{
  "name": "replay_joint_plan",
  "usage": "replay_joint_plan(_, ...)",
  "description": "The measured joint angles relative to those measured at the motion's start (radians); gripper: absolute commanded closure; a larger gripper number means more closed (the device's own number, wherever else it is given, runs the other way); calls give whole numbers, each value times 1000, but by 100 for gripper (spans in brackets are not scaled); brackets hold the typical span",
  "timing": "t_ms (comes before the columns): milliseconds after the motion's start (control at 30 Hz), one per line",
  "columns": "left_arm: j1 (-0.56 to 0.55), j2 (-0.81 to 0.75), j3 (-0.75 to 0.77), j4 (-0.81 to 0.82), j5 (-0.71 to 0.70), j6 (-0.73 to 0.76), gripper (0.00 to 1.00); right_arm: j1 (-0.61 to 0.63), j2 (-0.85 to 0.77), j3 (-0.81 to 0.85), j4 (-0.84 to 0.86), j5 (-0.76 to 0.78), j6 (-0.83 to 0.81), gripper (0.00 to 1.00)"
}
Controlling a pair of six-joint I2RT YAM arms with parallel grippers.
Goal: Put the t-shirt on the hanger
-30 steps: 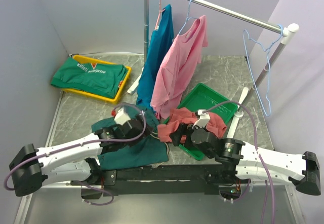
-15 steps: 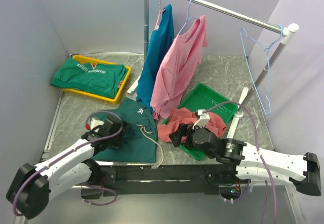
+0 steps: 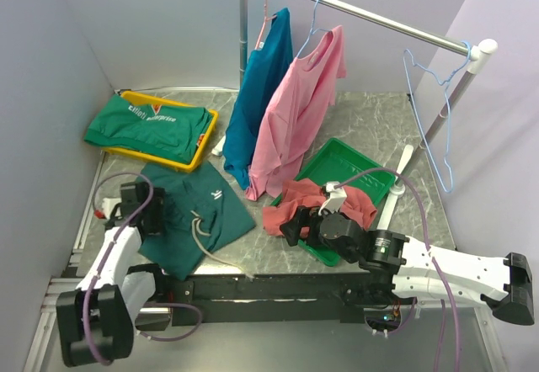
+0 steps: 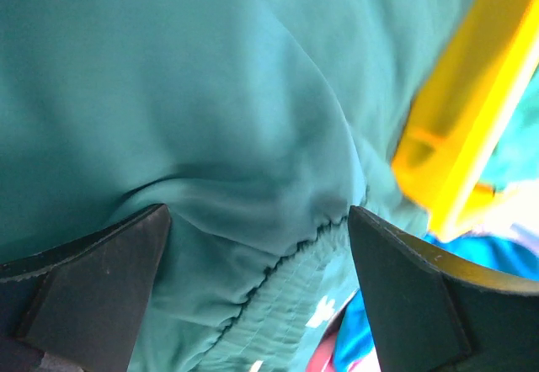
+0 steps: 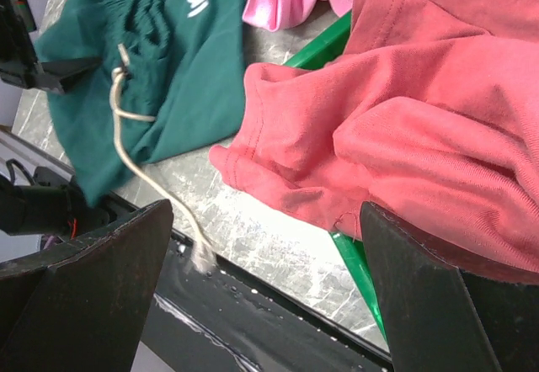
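Note:
The salmon-red t-shirt (image 3: 313, 200) lies crumpled, half over the near corner of a green tray (image 3: 358, 163); in the right wrist view the t-shirt (image 5: 413, 128) fills the upper right. My right gripper (image 3: 292, 225) hovers open just short of its near hem, and its own view has the right gripper (image 5: 265, 292) with jaws wide and nothing between them. The light blue wire hanger (image 3: 445, 111) hangs bare at the right end of the rail. My left gripper (image 3: 156, 218) is at the far left, open over dark green shorts; its view shows the left gripper (image 4: 261, 292) close above that cloth.
Dark green shorts (image 3: 192, 214) with a loose white drawstring (image 3: 210, 250) lie front left. A yellow tray (image 3: 206, 140) holds a folded green garment. A teal shirt (image 3: 257, 94) and a pink shirt (image 3: 299, 115) hang from the rail (image 3: 370, 17).
My left arm has swung from the table's middle to the far left, and the green shorts have slid left with it. The right arm and the t-shirt have not moved.

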Motion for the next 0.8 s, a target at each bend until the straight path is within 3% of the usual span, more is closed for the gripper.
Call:
replay_joint_plan(200,186,-22,8,-43,13,77,4,0,0,0,3,-10,-13,0)
replay_joint_plan(800,469,165,132,-66,-82,94,4,0,48,6,12,-69,-65,0)
